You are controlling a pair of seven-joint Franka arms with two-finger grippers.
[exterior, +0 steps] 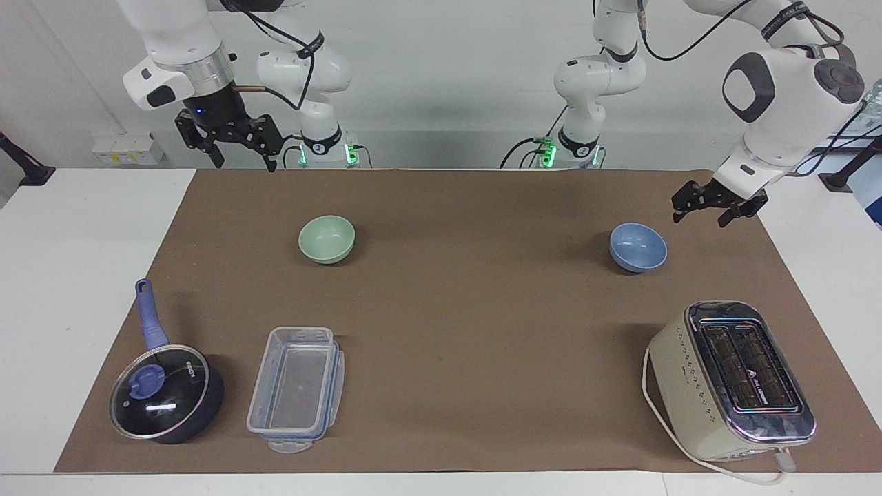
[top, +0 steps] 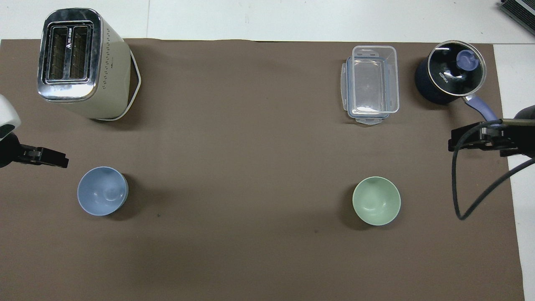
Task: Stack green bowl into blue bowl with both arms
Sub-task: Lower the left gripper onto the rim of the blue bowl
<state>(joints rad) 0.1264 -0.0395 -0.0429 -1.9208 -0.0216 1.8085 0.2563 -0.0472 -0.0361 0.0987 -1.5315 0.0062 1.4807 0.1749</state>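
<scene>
My left gripper [exterior: 710,205] hangs near the blue bowl [exterior: 638,246], my right gripper [exterior: 234,148] apart from the green bowl [exterior: 326,238], both jaws wide and empty.

White jointed arms [exterior: 772,76], grey joint caps, looping black cables, black fingers [exterior: 207,148].
</scene>
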